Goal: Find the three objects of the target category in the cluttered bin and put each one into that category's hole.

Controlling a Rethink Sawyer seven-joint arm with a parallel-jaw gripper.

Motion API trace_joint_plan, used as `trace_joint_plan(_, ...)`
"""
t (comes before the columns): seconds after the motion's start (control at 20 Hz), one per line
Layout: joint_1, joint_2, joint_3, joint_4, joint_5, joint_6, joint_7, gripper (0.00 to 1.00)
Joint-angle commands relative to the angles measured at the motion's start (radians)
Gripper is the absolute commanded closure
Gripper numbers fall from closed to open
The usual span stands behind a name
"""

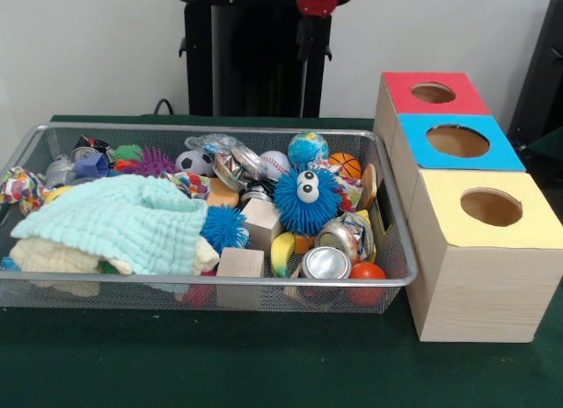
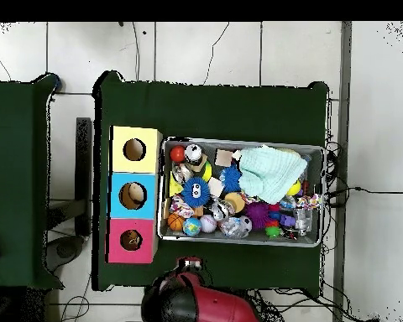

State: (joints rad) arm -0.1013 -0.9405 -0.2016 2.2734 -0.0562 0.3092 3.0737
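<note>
The wire mesh bin stands on the green table, full of clutter; it also shows in the overhead view. No soft animal toy shows in either view. A mint cloth and a cream cloth cover the bin's left part in the front view and hide what lies under them. The red-topped box's hole is the farthest of three, to the right of the bin; in the overhead view it is nearest the robot. The arm is drawn back at the base. The gripper shows near the top of the front view.
A fuzzy blue ball with googly eyes, wooden cubes, several small balls, tins and a banana toy fill the bin. The blue-topped box and the yellow-topped box stand in front of the red one. The pedestal stands behind.
</note>
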Motion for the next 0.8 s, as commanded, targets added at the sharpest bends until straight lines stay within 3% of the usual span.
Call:
trace_joint_plan(0.05, -0.189, -0.024, 0.189, -0.024, -0.196, -0.024, -0.312, 0.00)
trace_joint_plan(0.35, -0.331, -0.033, 0.286, -0.031, -0.301, -0.005, -0.316, 0.00)
trace_joint_plan(0.8, -0.448, -0.032, 0.372, -0.037, -0.398, 0.016, -0.272, 0.00)
